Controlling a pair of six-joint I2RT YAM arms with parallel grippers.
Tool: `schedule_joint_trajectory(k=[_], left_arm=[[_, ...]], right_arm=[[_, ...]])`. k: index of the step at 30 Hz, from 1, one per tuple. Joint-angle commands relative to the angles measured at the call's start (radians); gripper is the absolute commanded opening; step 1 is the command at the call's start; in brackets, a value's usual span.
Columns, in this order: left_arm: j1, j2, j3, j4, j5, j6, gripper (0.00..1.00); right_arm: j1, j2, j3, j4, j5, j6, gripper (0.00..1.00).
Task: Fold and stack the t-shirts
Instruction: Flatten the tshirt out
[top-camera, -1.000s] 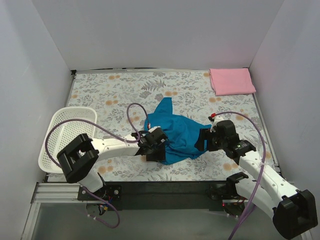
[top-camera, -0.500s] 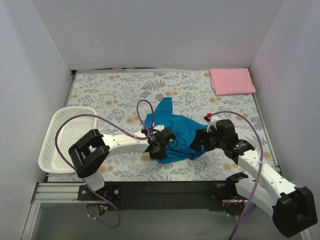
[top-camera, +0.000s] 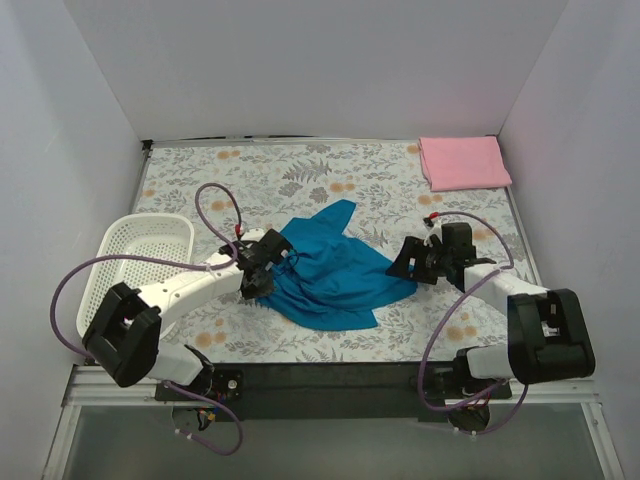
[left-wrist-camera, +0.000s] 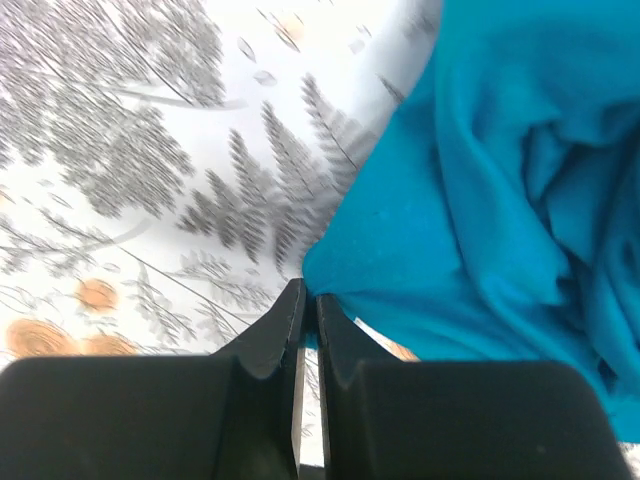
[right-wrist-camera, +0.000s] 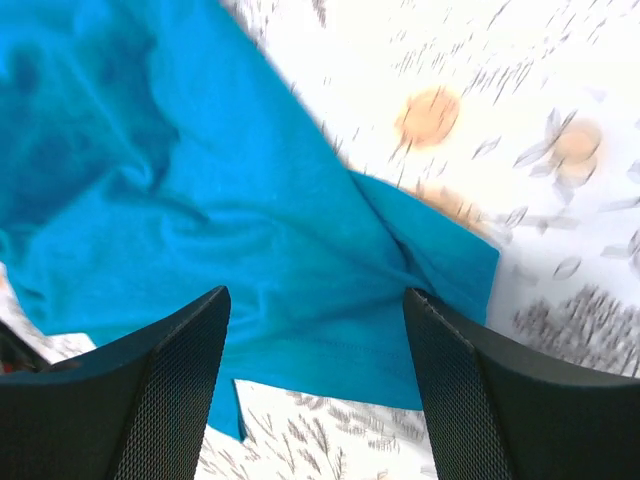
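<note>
Progress, we judge, is halfway: pink t-shirt (top-camera: 463, 162) folded far right of the basket (top-camera: 150, 219), teal t-shirt (top-camera: 330, 275) crumpled nearer it, left hand (left-wrist-camera: 305, 300) pinching its edge, right hand (right-wrist-camera: 315, 296) wide open, empty.

**Teal, pink and fern print**

We see one plain teal-blue t-shirt (top-camera: 330, 280) and one plain light pink t-shirt (top-camera: 463, 162). The white table cover (top-camera: 370, 190) carries grey fern leaves and orange blossoms. The lattice basket (top-camera: 110, 262) is white and the cables (top-camera: 213, 186) are purple.
</note>
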Motion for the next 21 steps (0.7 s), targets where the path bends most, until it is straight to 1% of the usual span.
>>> schedule_joint_trajectory(k=[1, 2, 4, 5, 10, 11, 13, 14, 15, 17, 19, 21], left_arm=[[0.072, -0.037, -0.007, 0.046, -0.029, 0.119, 0.00], [0.104, -0.035, -0.006, 0.057, -0.023, 0.136, 0.00], [0.138, -0.019, 0.007, 0.078, -0.026, 0.171, 0.00], [0.175, -0.011, 0.011, 0.087, -0.026, 0.207, 0.00], [0.293, 0.073, 0.071, 0.139, -0.066, 0.313, 0.00], [0.310, 0.092, 0.098, 0.146, -0.097, 0.334, 0.00], [0.356, 0.148, 0.137, 0.150, -0.132, 0.343, 0.00], [0.371, 0.168, 0.157, 0.149, -0.155, 0.345, 0.00], [0.383, 0.188, 0.204, 0.149, -0.207, 0.347, 0.00], [0.413, 0.259, 0.252, 0.161, -0.252, 0.359, 0.01], [0.428, 0.308, 0.330, 0.169, -0.308, 0.380, 0.06], [0.430, 0.359, 0.403, 0.173, -0.324, 0.392, 0.10]], right_arm=[[-0.103, 0.140, 0.000, 0.019, -0.022, 0.044, 0.78], [-0.120, 0.192, 0.019, 0.045, -0.017, 0.051, 0.78], [-0.167, 0.237, 0.046, 0.045, 0.009, 0.071, 0.79], [-0.184, 0.269, 0.071, 0.045, 0.017, 0.080, 0.79], [-0.275, 0.315, 0.181, 0.030, 0.124, 0.098, 0.80], [-0.285, 0.323, 0.227, 0.004, 0.138, 0.098, 0.81], [-0.318, 0.335, 0.267, -0.013, 0.148, 0.098, 0.81], [-0.324, 0.344, 0.287, -0.022, 0.161, 0.095, 0.81], [-0.325, 0.348, 0.324, -0.045, 0.199, 0.086, 0.82], [-0.326, 0.345, 0.353, -0.067, 0.214, 0.066, 0.82], [-0.322, 0.316, 0.372, -0.096, 0.218, 0.040, 0.82], [-0.309, 0.279, 0.370, -0.108, 0.215, 0.005, 0.81]])
